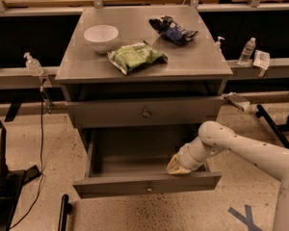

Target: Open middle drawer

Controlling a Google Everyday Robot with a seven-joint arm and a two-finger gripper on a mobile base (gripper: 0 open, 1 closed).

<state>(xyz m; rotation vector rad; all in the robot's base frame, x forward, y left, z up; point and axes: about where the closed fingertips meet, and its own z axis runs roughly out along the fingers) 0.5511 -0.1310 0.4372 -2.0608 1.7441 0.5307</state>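
Observation:
The grey cabinet point(72, 73) has a closed top drawer point(111, 113) with a small round knob point(146, 113). Below it, the middle drawer point(115, 187) stands pulled far out, and its inside looks empty. Its wide flat front carries a small centre knob point(149, 188). My gripper point(176, 167), with a yellowish tip, reaches down into the drawer at its right front corner, just behind the front panel. My white arm point(241, 148) comes in from the right. The lowest drawer is hidden under the open one.
On the cabinet top lie a white bowl point(101, 34), a green chip bag point(136, 57) and a dark blue bag point(173, 30). Bottles point(247, 50) stand on side ledges. A black stand point(0, 177) with cables is at the left on the floor, and blue tape point(245, 218) is at the lower right.

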